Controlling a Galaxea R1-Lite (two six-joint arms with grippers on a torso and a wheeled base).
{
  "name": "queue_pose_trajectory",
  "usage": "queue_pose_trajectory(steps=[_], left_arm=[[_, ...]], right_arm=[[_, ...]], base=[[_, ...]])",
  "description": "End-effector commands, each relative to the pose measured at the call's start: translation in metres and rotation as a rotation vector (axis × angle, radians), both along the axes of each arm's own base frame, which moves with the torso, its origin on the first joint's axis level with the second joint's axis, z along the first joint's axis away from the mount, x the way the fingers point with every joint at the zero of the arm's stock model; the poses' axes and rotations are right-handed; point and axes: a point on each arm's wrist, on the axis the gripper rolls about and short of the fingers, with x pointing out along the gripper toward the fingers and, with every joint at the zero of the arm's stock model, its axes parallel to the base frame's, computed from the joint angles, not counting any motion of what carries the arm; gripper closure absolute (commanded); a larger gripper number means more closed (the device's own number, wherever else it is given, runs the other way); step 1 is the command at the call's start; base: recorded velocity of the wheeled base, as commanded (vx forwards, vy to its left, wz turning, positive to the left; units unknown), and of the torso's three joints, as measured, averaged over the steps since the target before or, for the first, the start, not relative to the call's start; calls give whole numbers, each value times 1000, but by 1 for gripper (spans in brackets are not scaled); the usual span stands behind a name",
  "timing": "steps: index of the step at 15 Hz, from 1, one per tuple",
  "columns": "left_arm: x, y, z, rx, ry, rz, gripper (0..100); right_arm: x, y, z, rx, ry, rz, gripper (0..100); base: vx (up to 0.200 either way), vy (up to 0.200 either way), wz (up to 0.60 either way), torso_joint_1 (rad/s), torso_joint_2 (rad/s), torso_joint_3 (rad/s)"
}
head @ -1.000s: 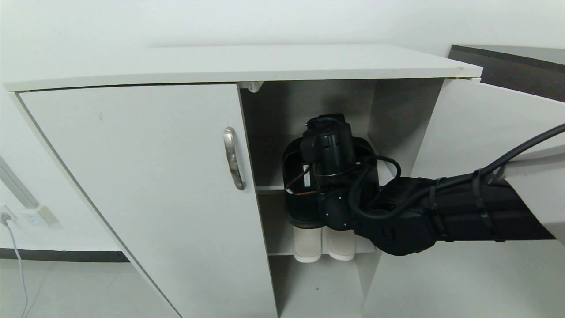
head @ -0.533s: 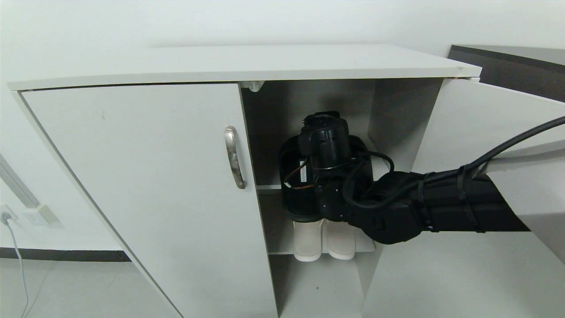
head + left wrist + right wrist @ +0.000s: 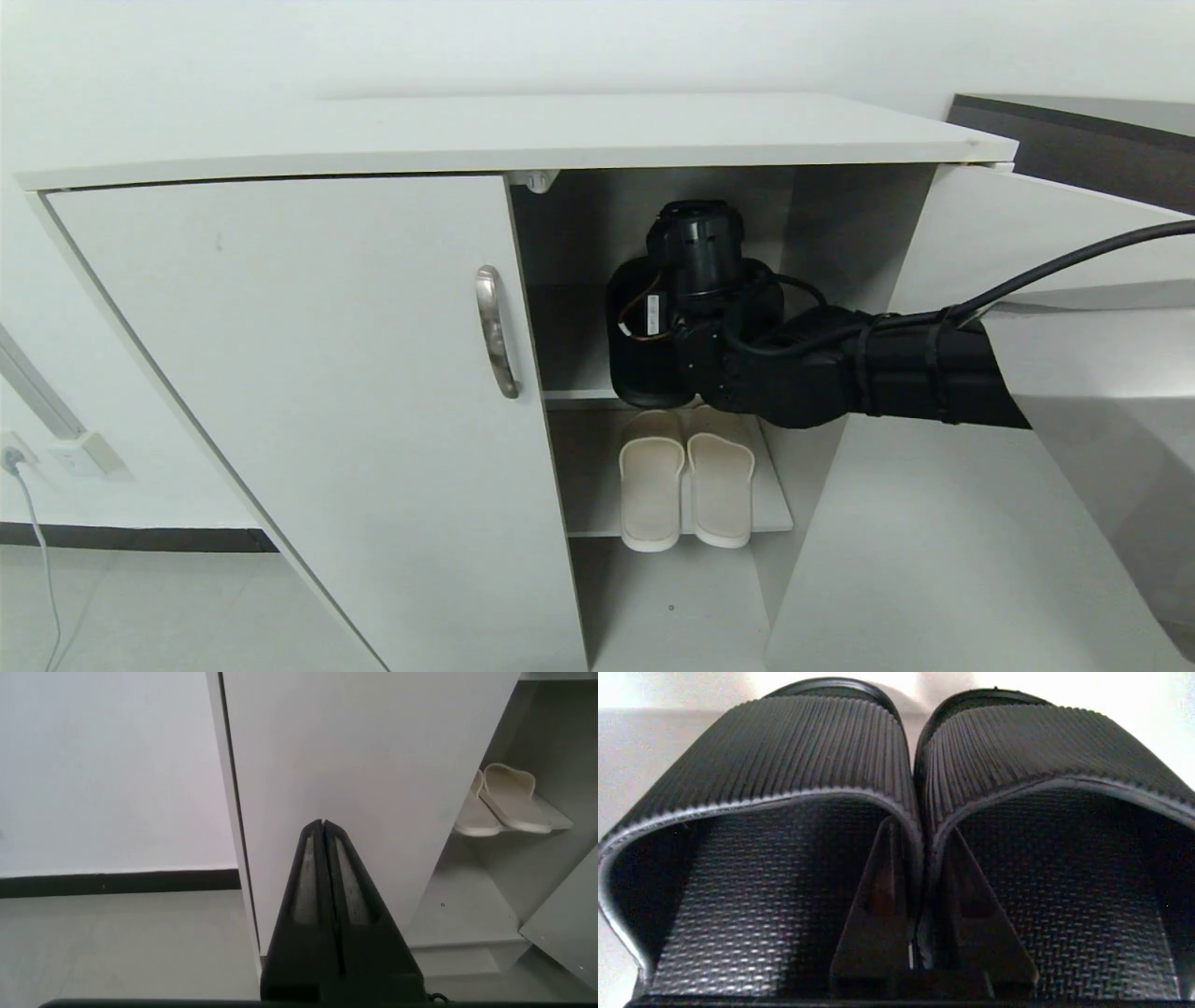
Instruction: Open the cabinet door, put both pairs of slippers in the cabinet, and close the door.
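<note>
Right pincer (image 3: 910,849): clamped on black slippers (image 3: 785,775), at upper shelf (image 3: 569,396).
Left pincer (image 3: 322,831): fingers together, empty.
White slippers (image 3: 686,476): lower shelf (image 3: 588,485).

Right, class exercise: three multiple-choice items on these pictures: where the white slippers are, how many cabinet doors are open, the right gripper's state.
1. The white slippers are: A on a shelf inside the cabinet; B on its top; C on the floor.
2. How many cabinet doors stand open? A none; B one; C two.
3. The right gripper is: A open; B shut on nothing; C shut on the black slippers.
Answers: A, they lie on the shelf; B, only the right door is swung out; C, its fingers pinch the pair's inner walls.
</note>
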Motion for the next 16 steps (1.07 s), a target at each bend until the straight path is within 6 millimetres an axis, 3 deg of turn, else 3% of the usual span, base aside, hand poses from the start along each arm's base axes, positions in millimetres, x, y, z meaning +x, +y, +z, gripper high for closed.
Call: queue_pose_trajectory(steps=[1,12,13,16], left_arm=[[0,0,0,0,1,-1,100],[0,0,0,-1,1,13,100],[0,0,0,-1,1,15,100],[0,0,0,-1,1,15,100]], right_arm=[[8,3,-5,-1,4,1,100],[16,4,-16,-15,21,-6,100],[16,4,-16,-16,22,-6,0],[15,4,-15,-19,24,-6,0]], base=[[0,0,0,0,0,0],[0,0,0,0,0,0],[0,0,0,0,0,0],[0,0,0,0,0,0]])
